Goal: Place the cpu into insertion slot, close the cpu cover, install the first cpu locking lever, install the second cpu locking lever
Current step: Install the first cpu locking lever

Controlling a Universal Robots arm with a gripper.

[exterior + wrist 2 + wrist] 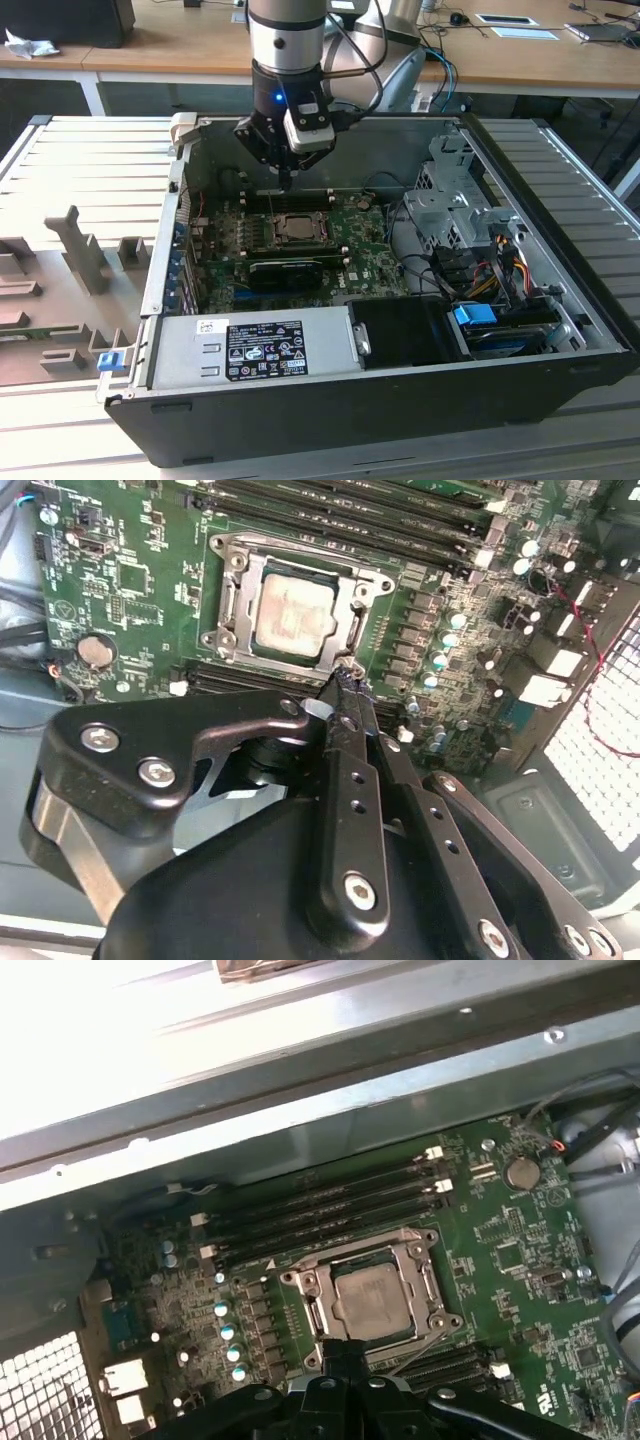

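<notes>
The cpu (293,615) lies flat in the insertion slot (293,1280) on the green motherboard, its silver top showing through the window of the cpu cover (232,595). The cover lies down flat over it. My gripper (345,680) is shut, its black fingers pressed together with nothing visibly between them. Its tip hangs just above the corner of the slot on the side nearer the case's back wall. From outside, the gripper (287,184) stands upright a little behind the cpu (297,228). A thin metal lever (405,1358) sticks up from the slot's edge by the fingertips (345,1352).
Long black memory slots (330,1205) run between the slot and the case's back wall (300,1090). A long black card (285,268) sits in front of the slot. The power supply (250,345) and drive cage (455,215) close in the case's front and right.
</notes>
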